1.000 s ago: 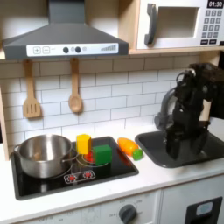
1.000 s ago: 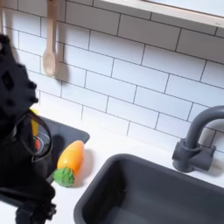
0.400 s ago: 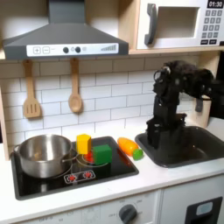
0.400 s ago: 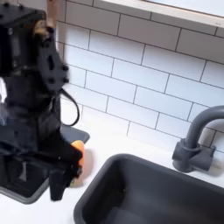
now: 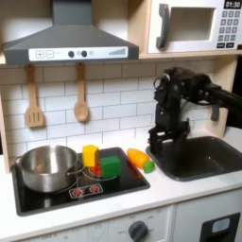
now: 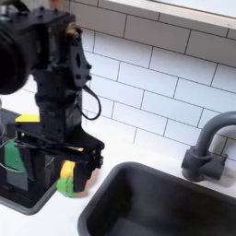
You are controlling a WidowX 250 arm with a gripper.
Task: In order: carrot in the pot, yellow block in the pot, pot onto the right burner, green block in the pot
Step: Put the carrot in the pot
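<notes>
Carrot (image 5: 141, 160) lies on the counter between stove (image 5: 57, 198) and sink (image 5: 203, 161), just below and to the first exterior view's left of the gripper (image 5: 162, 138). In the second exterior view the gripper (image 6: 57, 153) hangs directly in front of the carrot, of which a green tip (image 6: 67, 180) and a sliver of orange show between the fingers. The fingers (image 6: 96, 166) stand spread apart with nothing between them, tips pointing down and clear of the counter.

Further to the first exterior view's left of the gripper, the green block (image 5: 111, 166) sits on the stove, with the yellow block (image 5: 90, 154) just behind it. The pot (image 5: 45, 166) stands on the left burner, well apart from the gripper, beyond both blocks. In the second exterior view the yellow block (image 6: 27, 118) and green block (image 6: 12, 155) peek out at the gripper's left.

A faucet (image 6: 205, 146) stands to the second exterior view's right of the gripper, beyond the sink (image 6: 175, 207).
</notes>
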